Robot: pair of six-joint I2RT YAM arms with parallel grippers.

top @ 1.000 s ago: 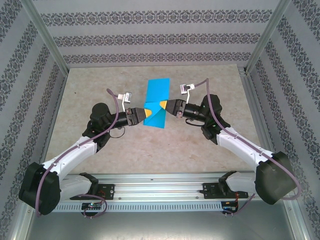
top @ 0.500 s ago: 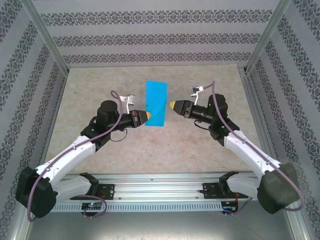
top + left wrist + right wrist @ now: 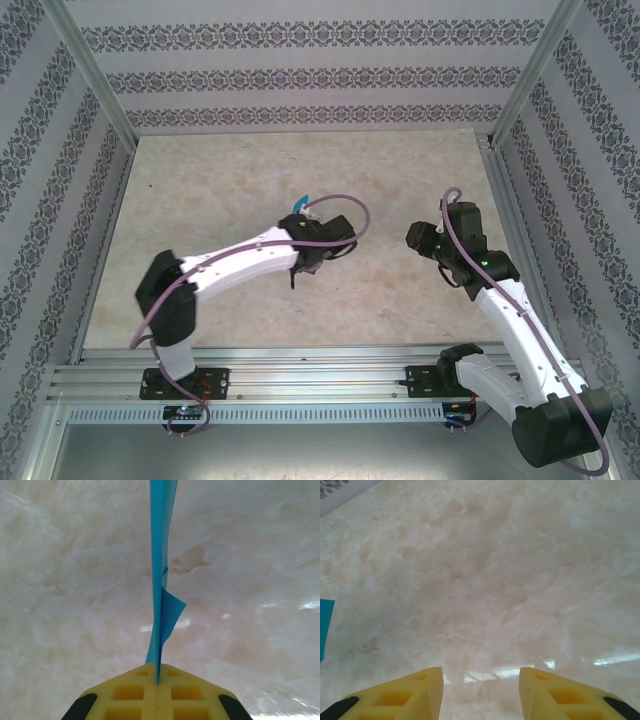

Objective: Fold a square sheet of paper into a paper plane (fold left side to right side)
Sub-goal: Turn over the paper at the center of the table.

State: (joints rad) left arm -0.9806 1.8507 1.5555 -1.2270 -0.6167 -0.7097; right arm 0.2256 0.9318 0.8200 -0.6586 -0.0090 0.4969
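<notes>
Your left claw (image 3: 157,677) is pinched shut on the square sheet of paper (image 3: 161,555), with its yellow pads (image 3: 130,692) clamping one edge. The table (image 3: 200,180) lies bare to the left and far side, out to the patterned walls (image 3: 40,150). The left arm (image 3: 235,265) stretches low and rightward to mid-table. The sheet is at its wrist, seen edge-on in the left wrist view. Its long axis runs straight away from the fingertips, and one small corner curls off to the right. There's an open gap before the right claw (image 3: 480,680), whose jaws stand partly apart and hold nothing. The right arm (image 3: 500,300) is folded back, with its claw aimed left.
</notes>
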